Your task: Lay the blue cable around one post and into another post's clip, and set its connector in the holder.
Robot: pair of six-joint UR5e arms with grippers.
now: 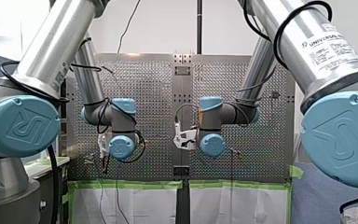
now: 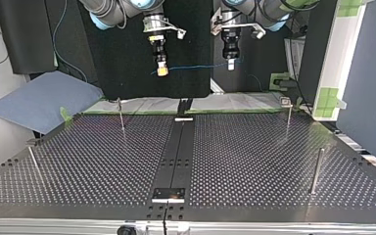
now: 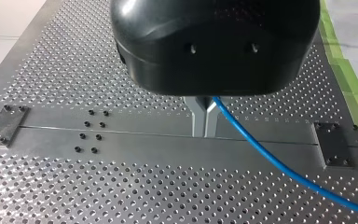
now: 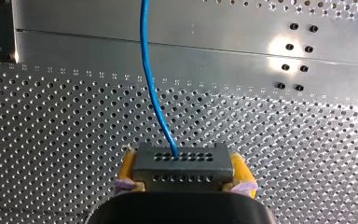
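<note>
Blue thin cable [image 3: 270, 161] above perforated metal table [image 2: 274, 161]: right gripper [image 4: 182, 172] clamps its grey block connector [image 4: 182, 161], left gripper [image 3: 204, 133] pinches the cable; next, probably descend to 1 slim post [image 2: 121, 115].

Beyond your perforated table [image 2: 254, 161] the front view shows a pale wall [image 1: 158, 28]. White sheeting [image 1: 135, 205] edged with green tape [image 1: 126, 185] runs along the table's lower edge there. In the top view, a blue-grey pad [image 2: 44, 100] lies at the left, with a black panel [image 2: 122, 63] behind.
</note>
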